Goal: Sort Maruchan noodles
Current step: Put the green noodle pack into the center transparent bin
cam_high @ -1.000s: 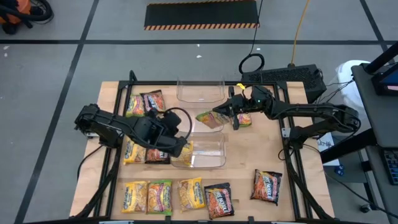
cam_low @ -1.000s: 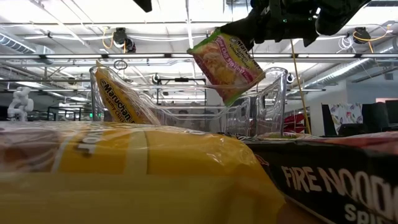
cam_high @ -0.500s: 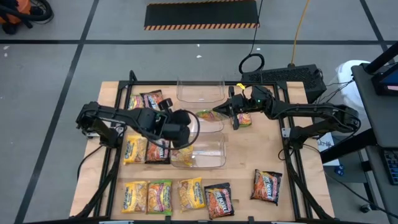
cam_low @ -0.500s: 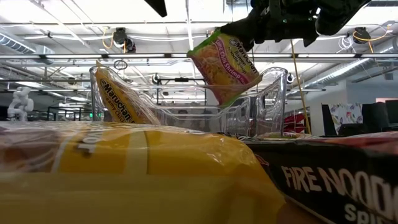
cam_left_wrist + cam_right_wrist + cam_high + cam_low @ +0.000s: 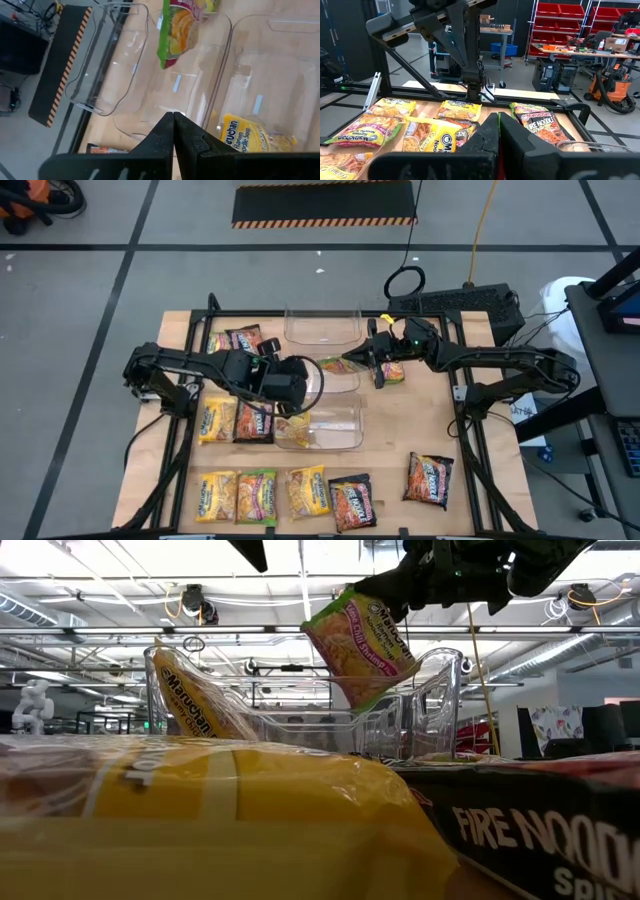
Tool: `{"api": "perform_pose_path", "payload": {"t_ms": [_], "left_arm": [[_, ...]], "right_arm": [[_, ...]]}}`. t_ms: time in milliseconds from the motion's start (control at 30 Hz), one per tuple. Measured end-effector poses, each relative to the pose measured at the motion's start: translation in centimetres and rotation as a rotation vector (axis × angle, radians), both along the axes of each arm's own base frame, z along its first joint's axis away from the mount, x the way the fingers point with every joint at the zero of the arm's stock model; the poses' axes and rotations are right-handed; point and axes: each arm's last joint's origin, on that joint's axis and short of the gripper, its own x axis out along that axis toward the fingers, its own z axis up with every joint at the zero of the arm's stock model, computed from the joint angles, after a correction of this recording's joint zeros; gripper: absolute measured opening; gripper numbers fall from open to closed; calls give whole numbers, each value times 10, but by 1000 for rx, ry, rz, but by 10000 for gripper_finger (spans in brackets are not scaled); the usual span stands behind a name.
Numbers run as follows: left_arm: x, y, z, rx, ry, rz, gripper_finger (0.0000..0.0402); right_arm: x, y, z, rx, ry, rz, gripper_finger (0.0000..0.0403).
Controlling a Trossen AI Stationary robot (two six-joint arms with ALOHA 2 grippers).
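My right gripper (image 5: 356, 358) is shut on a green-yellow Maruchan packet (image 5: 335, 367), which hangs over the middle one (image 5: 345, 385) of three clear bins. In the low view the packet (image 5: 362, 645) dangles above a bin's rim (image 5: 440, 665). A yellow packet (image 5: 195, 700) leans against the left wall of the near bin (image 5: 340, 430), also seen in the left wrist view (image 5: 245, 137). My left gripper (image 5: 174, 131) is shut with nothing between its fingers; it hovers above the bins' left side (image 5: 292, 383). My right gripper pinches the packet's upper corner (image 5: 372, 602) between its two fingers, coming in level from the table's right side. The packet hangs tilted below the fingers, lifted clear, its lower corner (image 5: 362, 700) down near the bin's rim.
Several packets lie in a row (image 5: 275, 495) along the near edge, one at the near right (image 5: 428, 478), more at the left (image 5: 235, 420) and far left (image 5: 232, 342). Another packet (image 5: 393, 373) lies below my right arm. The far bin (image 5: 322, 323) holds nothing.
My left gripper has moved from over the near bin's left end toward the far edge and a little right, rolling about its own line as it went. The held green-yellow packet has swung slightly under my still right gripper.
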Motion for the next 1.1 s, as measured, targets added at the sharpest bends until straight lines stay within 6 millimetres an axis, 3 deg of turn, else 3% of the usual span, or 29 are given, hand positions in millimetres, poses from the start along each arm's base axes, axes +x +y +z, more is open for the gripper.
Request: {"api": "perform_pose_path", "payload": {"t_ms": [467,600,933,1100], "left_arm": [[6,19,0,1,36,-55,82],[11,30,2,-2,0,-57,85],[22,60,5,-197,-106,-103,86],[35,64,-8,-282,-86,-155,86]], "right_arm": [[0,0,0,0,0,0,0],[0,0,0,-2,-4,-1,0],[0,0,1,-24,-16,0,0],[0,0,1,-24,-16,0,0]]}}
